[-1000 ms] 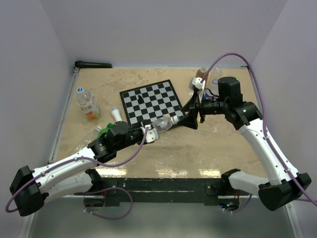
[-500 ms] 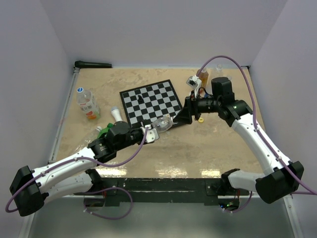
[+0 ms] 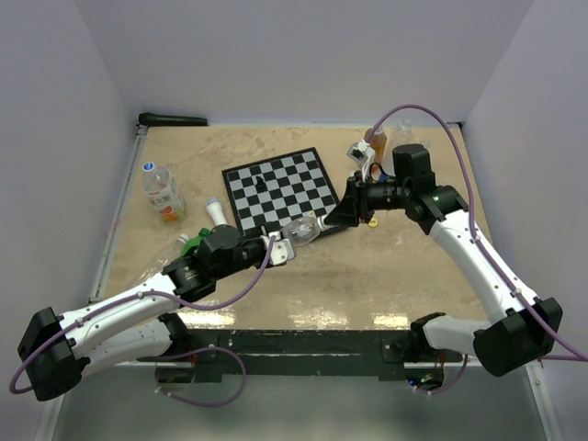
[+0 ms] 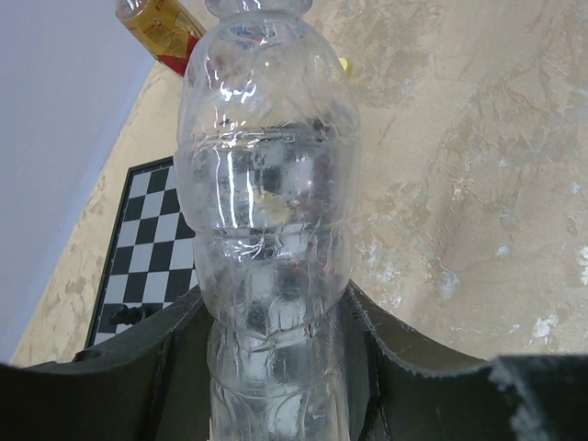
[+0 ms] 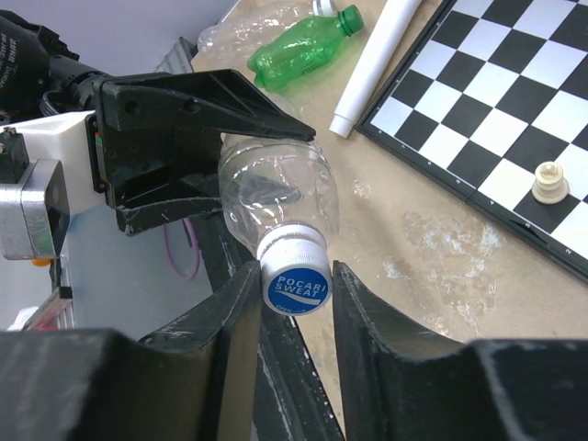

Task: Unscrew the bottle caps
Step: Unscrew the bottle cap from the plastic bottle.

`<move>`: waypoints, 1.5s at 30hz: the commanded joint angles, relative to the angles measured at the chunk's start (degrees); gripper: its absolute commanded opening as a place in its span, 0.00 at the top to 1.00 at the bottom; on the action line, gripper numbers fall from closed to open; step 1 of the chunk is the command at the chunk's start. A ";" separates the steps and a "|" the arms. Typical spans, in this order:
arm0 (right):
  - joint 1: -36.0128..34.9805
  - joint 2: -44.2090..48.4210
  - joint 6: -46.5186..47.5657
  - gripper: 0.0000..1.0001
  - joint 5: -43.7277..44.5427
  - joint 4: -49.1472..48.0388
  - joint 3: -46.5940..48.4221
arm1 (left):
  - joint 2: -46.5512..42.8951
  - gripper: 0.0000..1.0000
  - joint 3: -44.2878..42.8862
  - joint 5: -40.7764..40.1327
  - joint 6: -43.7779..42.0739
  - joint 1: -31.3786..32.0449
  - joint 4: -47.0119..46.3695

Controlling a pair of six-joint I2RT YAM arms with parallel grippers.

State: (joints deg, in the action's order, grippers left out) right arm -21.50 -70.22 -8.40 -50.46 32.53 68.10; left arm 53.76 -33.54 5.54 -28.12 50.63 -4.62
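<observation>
Blue-and-white cap (image 5: 294,278), printed POCARI SWEAT, sits on the neck of a clear bottle (image 5: 276,188). We see the bottle held on its side above the counter (image 3: 367,276), by the near edge of the chessboard (image 3: 280,188) and between the two arms. Our left end effector (image 4: 276,358) pinches the bottle around its lower body, one finger on each side, with the cap end pointing toward the right arm. Our right end effector (image 5: 296,276) faces the neck head-on, and its two fingers press against opposite sides of the cap.

Behind the bottle in the right wrist view, a green bottle (image 5: 303,46) lies on the counter with its green cap on, just beside a long white tube (image 5: 377,55). A white chess piece (image 5: 548,184) stands on the board. Near the left wall, we see an orange-labelled bottle (image 3: 162,193) standing well apart from both arms.
</observation>
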 commanded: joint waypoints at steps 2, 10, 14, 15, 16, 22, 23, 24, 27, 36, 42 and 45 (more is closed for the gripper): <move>-0.21 -0.45 0.41 0.67 -2.81 0.07 0.64 | -0.85 0.99 -0.82 -0.62 0.26 -0.27 -1.53; -0.13 -1.15 0.85 0.53 -1.93 0.25 0.90 | -0.94 0.98 -0.74 -0.62 0.26 -0.27 -1.53; -0.21 -1.15 0.93 0.53 -2.01 0.25 0.90 | -1.11 0.98 -0.74 -0.53 0.26 -0.27 -1.53; -0.21 -1.15 1.02 0.55 -2.19 0.25 0.90 | -1.11 0.99 -0.74 -0.53 0.26 -0.27 -1.53; -0.21 -1.24 1.11 0.57 -2.45 0.25 0.90 | -1.11 0.98 -0.74 -0.62 0.17 -0.27 -1.44; -0.21 -1.41 4.18 0.87 -4.56 1.04 1.60 | -1.02 0.98 -0.82 -0.62 0.26 -0.27 -1.44; -0.13 -1.76 5.75 0.90 -4.65 1.39 1.95 | -1.11 0.99 -0.74 -0.53 0.26 -0.27 -1.44; -0.21 -1.94 7.59 0.94 -5.09 2.26 2.48 | -1.11 0.99 -0.74 -0.44 0.26 -0.27 -1.44; -0.82 -3.34 19.52 0.99 -6.58 7.61 4.93 | -1.11 0.99 -0.74 -0.36 0.08 -0.27 -1.44; -3.64 -8.45 90.37 1.00 -8.16 40.24 15.75 | -1.29 0.99 -0.74 -0.35 0.17 -0.27 -1.35; -3.90 -6.42 117.90 1.00 -5.18 40.41 15.66 | -1.37 0.99 -0.74 -0.18 0.17 -0.27 -1.44; -3.90 -6.87 119.49 1.00 -6.40 40.68 16.28 | -1.55 0.99 -0.74 -0.27 0.17 -0.27 -1.44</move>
State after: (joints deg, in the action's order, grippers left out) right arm -25.10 -77.38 95.46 -55.00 68.31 82.13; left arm 53.54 -33.47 6.76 -28.23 50.76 -2.55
